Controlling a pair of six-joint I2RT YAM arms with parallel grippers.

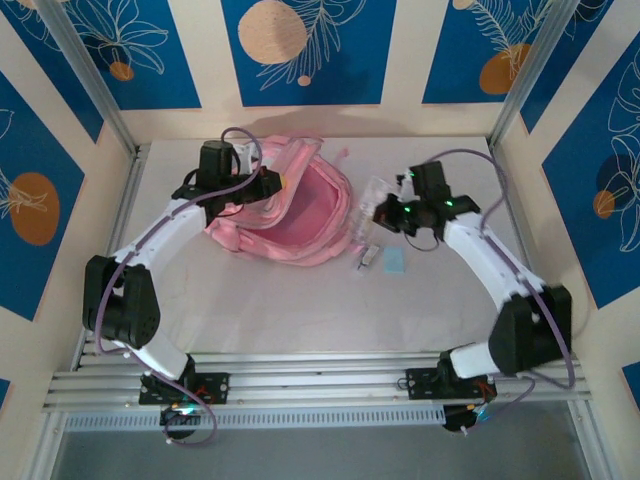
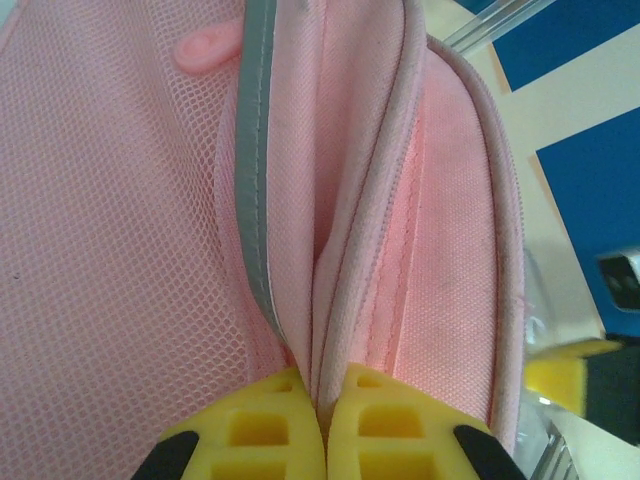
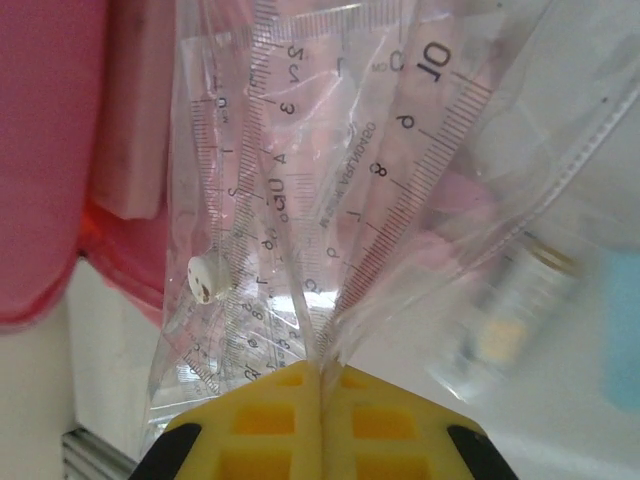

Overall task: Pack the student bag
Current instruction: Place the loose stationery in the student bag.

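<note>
So, mid-packing. Got the bag [image 1: 300,205] lying at the back-middle of the table [image 1: 280,310], mouth open toward the right. Pinching its rim fabric with the left gripper [image 2: 322,425], jaws pressed together, to hold it open. Clamping a clear pouch [image 3: 330,200] of rulers in the right gripper [image 3: 322,420], squeezed tight too, just beside the opening. Next up, probably: lift, swing left, slide the pouch in without snagging the rim, then let go.

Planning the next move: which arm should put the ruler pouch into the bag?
Right. The right gripper is shut on the clear ruler pouch beside the student bag; the left gripper is pinching the bag's edge.
</note>
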